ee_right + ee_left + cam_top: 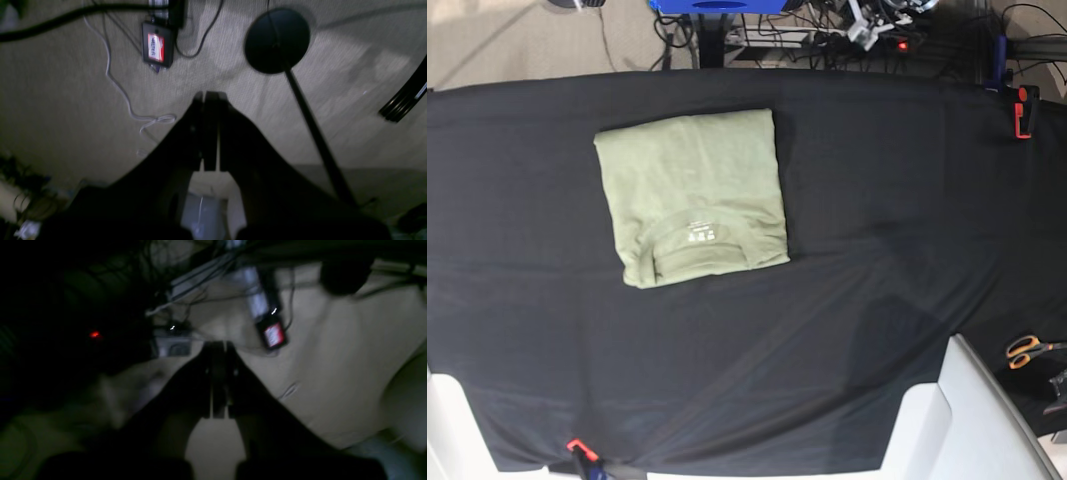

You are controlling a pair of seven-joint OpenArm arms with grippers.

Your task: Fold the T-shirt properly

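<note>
On black cloth (877,200): folded T-shirt (692,190); scissors (1027,350) far off. Both tools pressed together, empty.

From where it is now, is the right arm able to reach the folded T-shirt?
Probably yes. The T-shirt lies folded on the black cloth, nothing on top or beside it. The right gripper is shut, pulled back, facing the floor, so it must first swing over and open.

No legible text anywhere

The T-shirt (692,195) lies folded in a rectangle on the black table cloth (887,200) — neck label up.
</note>
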